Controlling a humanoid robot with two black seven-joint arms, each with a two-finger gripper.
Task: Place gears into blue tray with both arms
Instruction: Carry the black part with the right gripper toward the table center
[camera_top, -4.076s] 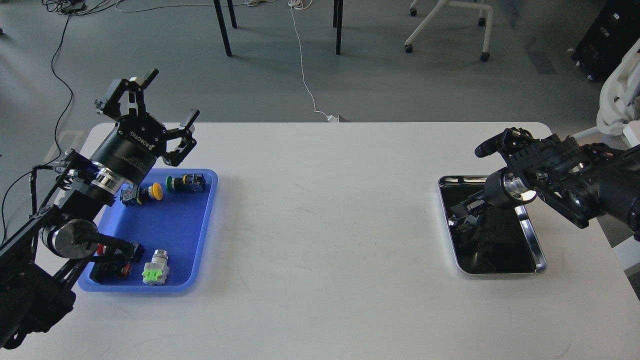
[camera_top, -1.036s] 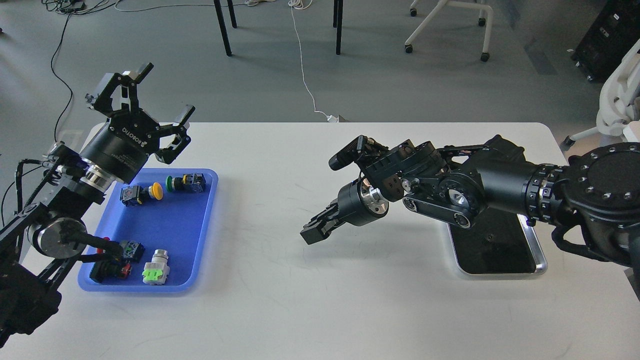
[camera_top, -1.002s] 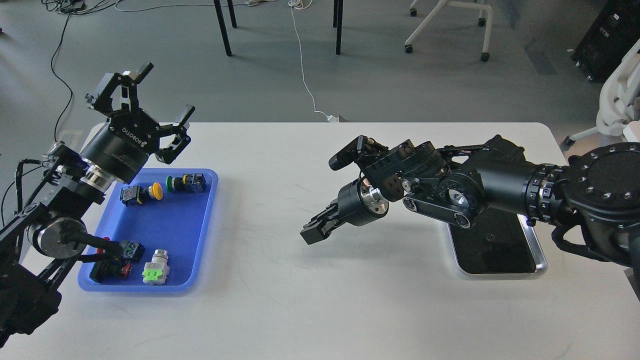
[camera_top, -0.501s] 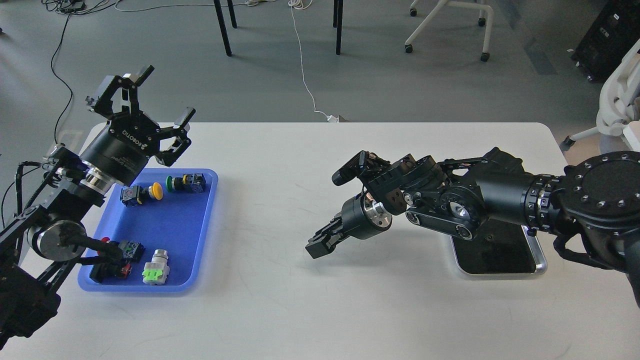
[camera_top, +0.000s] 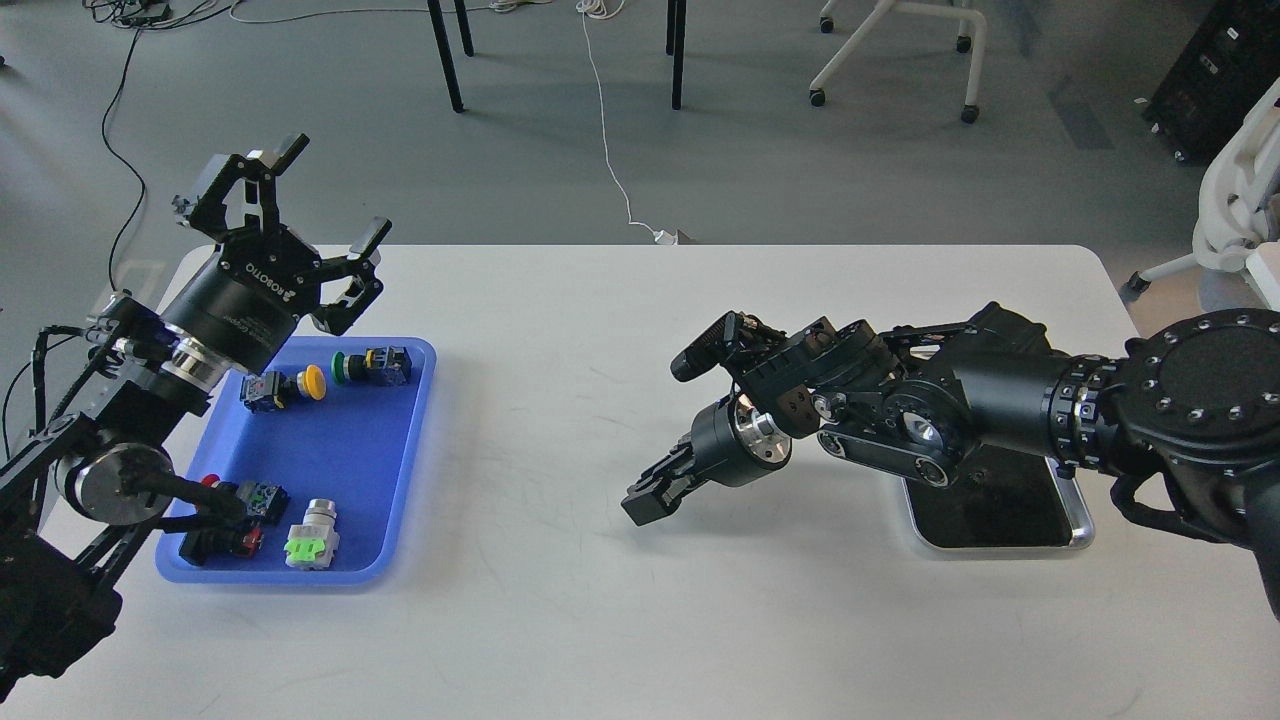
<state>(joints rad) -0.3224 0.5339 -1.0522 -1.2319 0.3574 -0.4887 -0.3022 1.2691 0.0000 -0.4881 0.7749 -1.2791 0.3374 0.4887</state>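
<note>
The blue tray (camera_top: 355, 455) lies on the left of the white table and holds several coloured-cap push-button switches (camera_top: 310, 548). My left gripper (camera_top: 325, 195) hangs open above the tray's far left corner, with nothing between its fingers. My right arm reaches across the table's middle. Its gripper (camera_top: 643, 503) points down and to the left, low over the tabletop, well to the right of the blue tray. Its fingers are pressed together. Whether a gear is pinched between them is too small and dark to see. No gear shows clearly anywhere.
A shiny steel tray (camera_top: 1078, 520) with a dark inside sits at the right, partly under my right forearm. White tabletop (camera_top: 560, 600) stretches between the two trays. Chair legs and cables are on the floor beyond the table's far edge.
The right gripper left the steel tray and swung out to the table's middle. Over the last second it sank slightly and drifted right. The left gripper barely shifted.
</note>
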